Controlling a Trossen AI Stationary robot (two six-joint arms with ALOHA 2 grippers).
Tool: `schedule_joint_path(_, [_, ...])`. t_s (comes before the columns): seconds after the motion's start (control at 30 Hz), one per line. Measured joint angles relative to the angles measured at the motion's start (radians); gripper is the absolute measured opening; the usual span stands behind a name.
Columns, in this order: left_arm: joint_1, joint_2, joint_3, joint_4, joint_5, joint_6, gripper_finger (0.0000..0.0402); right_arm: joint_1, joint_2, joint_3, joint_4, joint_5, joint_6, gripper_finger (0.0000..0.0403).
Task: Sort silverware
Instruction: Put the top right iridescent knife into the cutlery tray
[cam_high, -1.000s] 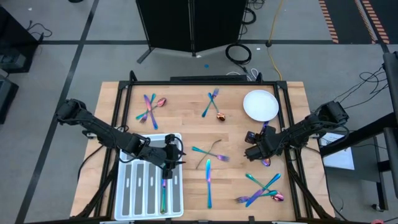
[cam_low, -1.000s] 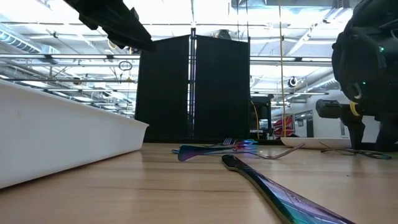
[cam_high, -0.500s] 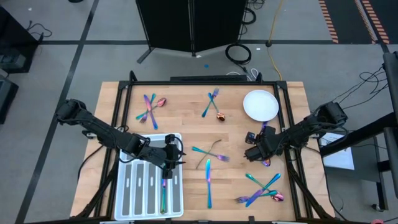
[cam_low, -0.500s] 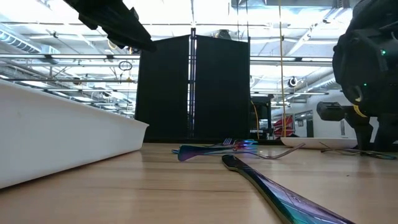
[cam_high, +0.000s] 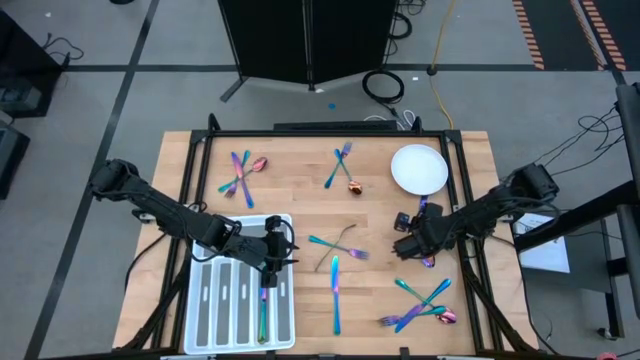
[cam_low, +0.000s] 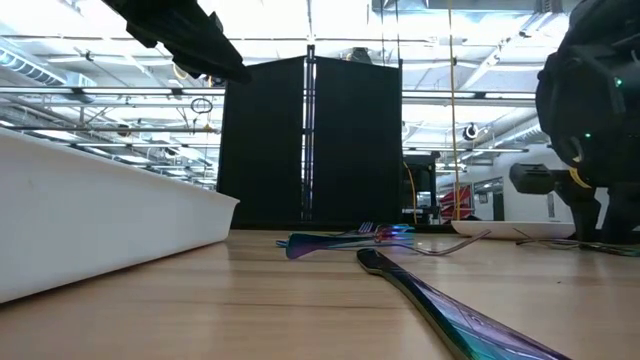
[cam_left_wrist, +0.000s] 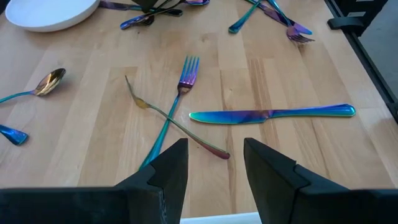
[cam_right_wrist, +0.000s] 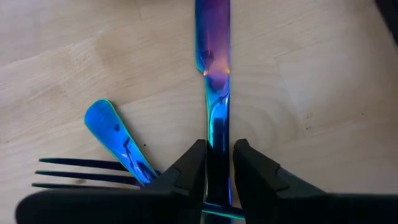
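Observation:
Iridescent silverware lies in groups on the wooden table: crossed forks (cam_high: 335, 247) and a knife (cam_high: 336, 295) in the middle, also seen as forks (cam_left_wrist: 171, 115) and knife (cam_left_wrist: 270, 114) in the left wrist view. My left gripper (cam_high: 272, 250) hovers open over the right side of the white tray (cam_high: 215, 300), where one piece (cam_high: 262, 315) lies in a slot. My right gripper (cam_high: 410, 245) is down at a small pile by the right edge, closing on a blue-purple knife (cam_right_wrist: 214, 56). A fork (cam_right_wrist: 81, 171) and a blue handle (cam_right_wrist: 118, 140) lie beside it. My right gripper has the knife between its two fingers (cam_right_wrist: 189, 171) at the slim stretch (cam_right_wrist: 217, 134) just behind the wider purple part. The fingers come from above and stand across the knife. The knife lies flat on the table.
A round white plate (cam_high: 418, 168) sits at the far right. More silverware lies far left (cam_high: 240, 172), far middle (cam_high: 343, 168) and near right (cam_high: 420, 308). In the low view the tray wall (cam_low: 100, 215) and a knife (cam_low: 450, 310) are close by.

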Motion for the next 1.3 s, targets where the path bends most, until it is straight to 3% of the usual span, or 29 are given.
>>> schedule_joint_path(0.43, [0.0, 0.0, 0.0, 0.0, 0.001, -0.019, 0.0157, 0.002, -0.001, 0.047, -0.034, -0.01, -0.007, 0.0002])
schedule_joint_path(0.77, [0.0, 0.0, 0.0, -0.002, 0.001, -0.023, 0.0157, 0.002, -0.002, 0.047, -0.027, 0.004, -0.025, 0.0001])
schedule_joint_path(1.0, [0.0, 0.0, 0.0, 0.0, 0.001, -0.022, 0.0157, 0.001, -0.009, 0.051, 0.104, 0.074, -0.169, 0.0001])
schedule_joint_path(1.3, [0.0, 0.0, 0.0, 0.0, 0.001, -0.024, 0.0157, 0.001, -0.01, 0.205, -0.01, 0.206, -0.318, 0.0001])
